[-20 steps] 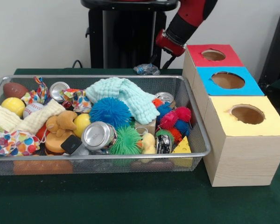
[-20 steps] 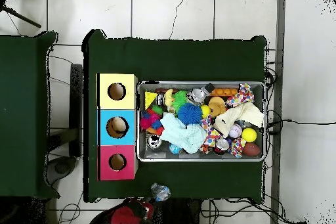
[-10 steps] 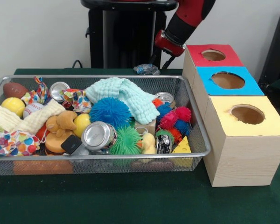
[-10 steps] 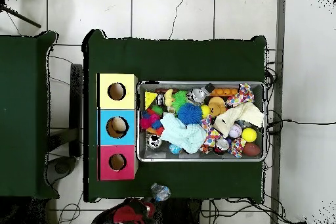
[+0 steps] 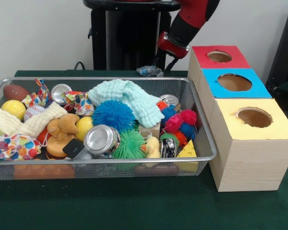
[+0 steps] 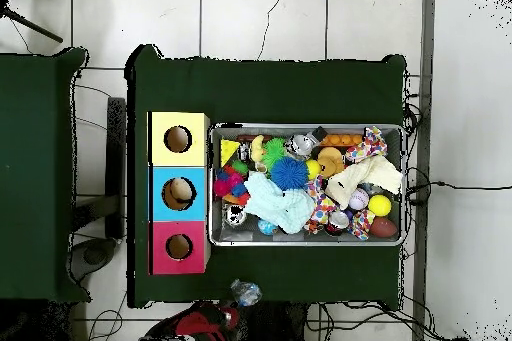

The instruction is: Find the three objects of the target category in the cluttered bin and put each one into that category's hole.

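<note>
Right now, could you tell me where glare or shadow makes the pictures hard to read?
Front view: room light glints off the silver can lid, and the wire bin front mesh veils the items behind it. Overhead view: even light, and the blue box hole shows something pale inside, too small to identify.

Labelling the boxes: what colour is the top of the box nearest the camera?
Yellow, clearest in the front view.
</note>
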`<state>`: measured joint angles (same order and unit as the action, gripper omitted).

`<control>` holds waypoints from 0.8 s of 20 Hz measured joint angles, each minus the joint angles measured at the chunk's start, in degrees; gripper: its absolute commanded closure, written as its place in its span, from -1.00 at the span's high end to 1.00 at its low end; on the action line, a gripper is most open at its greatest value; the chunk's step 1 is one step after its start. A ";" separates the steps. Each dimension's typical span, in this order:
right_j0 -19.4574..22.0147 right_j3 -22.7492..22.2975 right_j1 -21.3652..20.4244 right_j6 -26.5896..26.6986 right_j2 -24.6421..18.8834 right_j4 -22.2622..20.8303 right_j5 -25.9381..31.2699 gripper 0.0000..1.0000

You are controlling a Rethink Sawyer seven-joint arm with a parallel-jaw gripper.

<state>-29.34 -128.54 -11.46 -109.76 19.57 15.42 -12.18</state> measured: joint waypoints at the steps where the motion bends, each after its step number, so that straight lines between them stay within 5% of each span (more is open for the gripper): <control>1: 0.00 0.03 0.12 0.00 0.18 -0.01 0.00 1.00; 16: -0.06 0.04 0.34 0.00 1.40 -0.64 0.01 1.00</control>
<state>-29.40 -128.50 -11.12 -109.76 20.96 14.78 -12.17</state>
